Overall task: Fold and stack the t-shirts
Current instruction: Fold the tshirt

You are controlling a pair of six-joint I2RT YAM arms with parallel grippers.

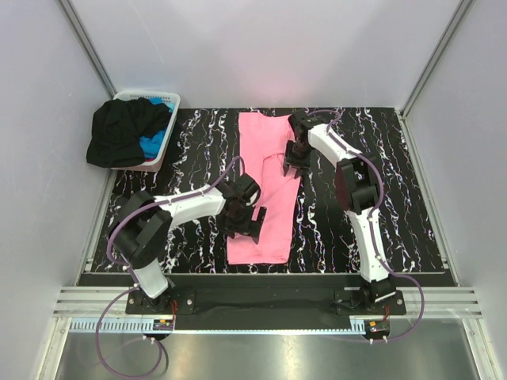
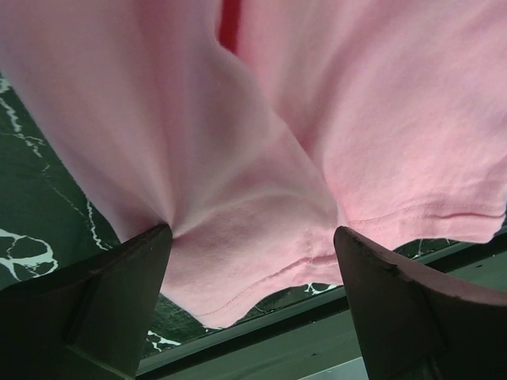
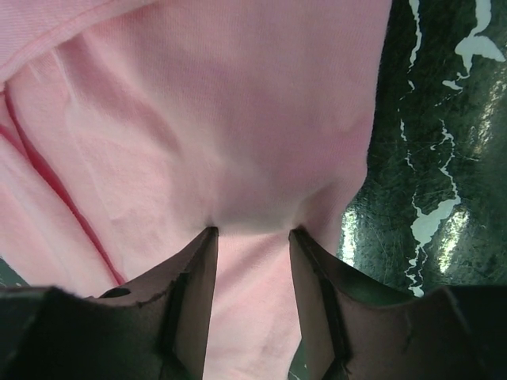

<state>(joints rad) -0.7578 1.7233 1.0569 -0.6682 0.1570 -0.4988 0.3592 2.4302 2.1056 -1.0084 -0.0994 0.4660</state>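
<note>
**Top external view.** The pink t-shirt (image 1: 261, 142) lies in the middle of the black marbled table (image 1: 388, 158). It forms a long narrow strip running from the far edge toward the near edge. The left gripper (image 1: 252, 226) sits on the strip's left side near its near end. The right gripper (image 1: 291, 165) sits at the strip's right edge, farther back. A white basket (image 1: 171, 100) stands at the far left corner. The black t-shirt (image 1: 119, 134) is heaped in it and spills over its left rim. The blue t-shirt (image 1: 154, 144) shows beside the black one, inside the basket.

**Left wrist view.** The left gripper (image 2: 252, 237) is spread wide. The pink t-shirt (image 2: 356, 119) fills the span between the fingers (image 2: 103, 301). The cloth puckers where it meets the left fingertip. A hemmed edge lies just short of the table's near edge.

**Right wrist view.** The right gripper (image 3: 251, 233) stands at a narrow gap. The pink t-shirt (image 3: 238, 119) passes between the fingers (image 3: 190, 293), and creases gather at both tips. Whether the cloth is clamped cannot be told. Bare table shows to the right.
</note>
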